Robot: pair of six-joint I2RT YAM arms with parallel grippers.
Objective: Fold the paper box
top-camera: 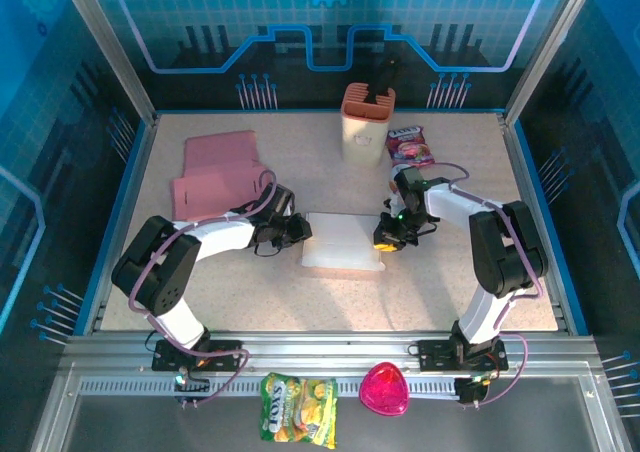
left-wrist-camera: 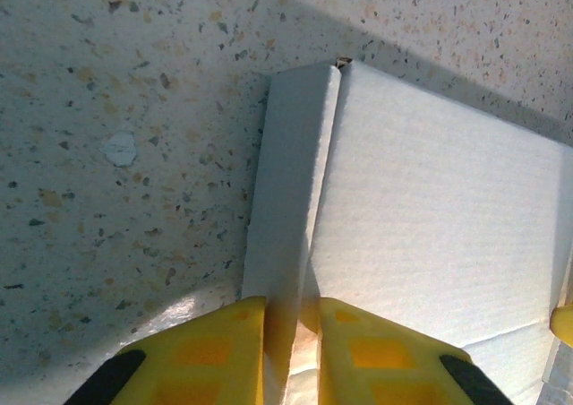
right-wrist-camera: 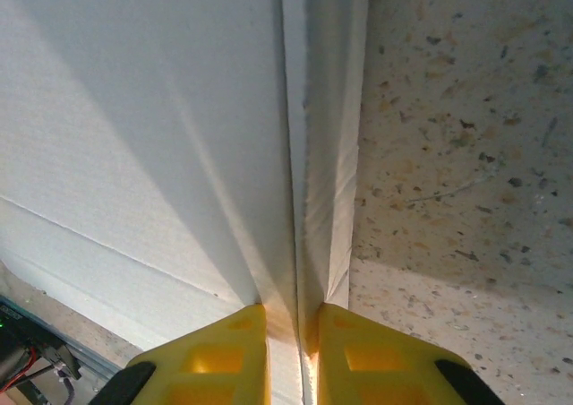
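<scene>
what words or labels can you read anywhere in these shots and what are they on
"FOX'S": on the yellow-green candy bag at the near rail; its smaller print is blurred.
Purple snack packet beside the orange holder: printed, but too small to read.
Paper box and pink sheets: no text visible.

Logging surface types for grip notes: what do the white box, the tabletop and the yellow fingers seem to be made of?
The white box looks like thin paperboard: matte, finely ribbed, with sharp creases. The tabletop is a speckled stone-look surface with a slight sheen, possibly laminate. The fingers are probably moulded plastic: smooth, yellow, with recessed squares.
</scene>
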